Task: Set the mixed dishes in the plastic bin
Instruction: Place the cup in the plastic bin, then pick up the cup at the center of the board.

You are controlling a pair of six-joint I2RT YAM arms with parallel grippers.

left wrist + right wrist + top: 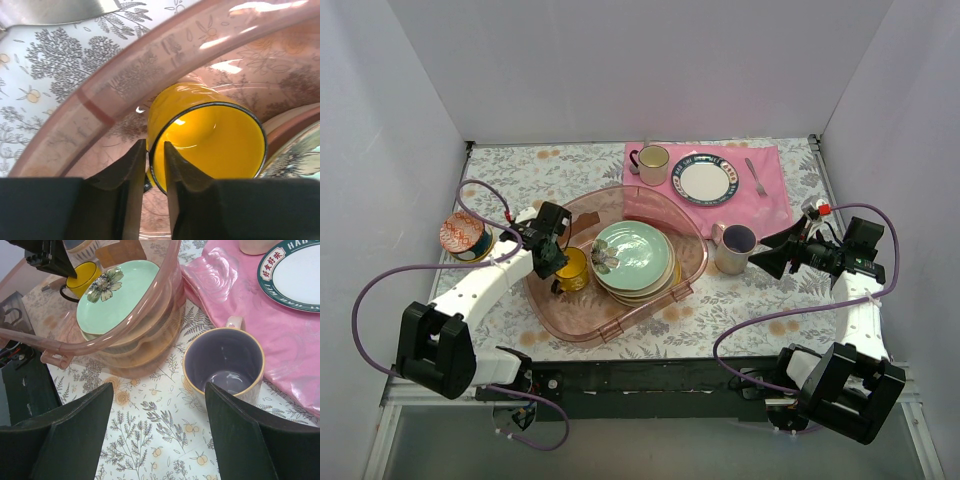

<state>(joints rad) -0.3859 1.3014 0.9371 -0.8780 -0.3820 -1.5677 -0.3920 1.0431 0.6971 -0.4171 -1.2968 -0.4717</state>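
The glazed, breakable yellow mug (210, 145) is straddled at its wall by the narrow left claw (155, 148); grip cannot be confirmed. The right claw (159, 390) is spread wide.

Plain white walls (650, 70) enclose the worktop (570, 165) on its left, far and right sides. A pale leaf-and-fruit print covers it; a black rail (650, 375) runs along its near edge.

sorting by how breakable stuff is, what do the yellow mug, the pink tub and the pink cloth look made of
Yellow mug: likely glazed ceramic; glossy, with sharp highlights and a thin dark rim.
Plastic bin: translucent pink plastic; the patterned tabletop shows through its shiny wall.
Pink cloth: woven fabric, probably satin-like; soft sheen, raised rose pattern, creases.
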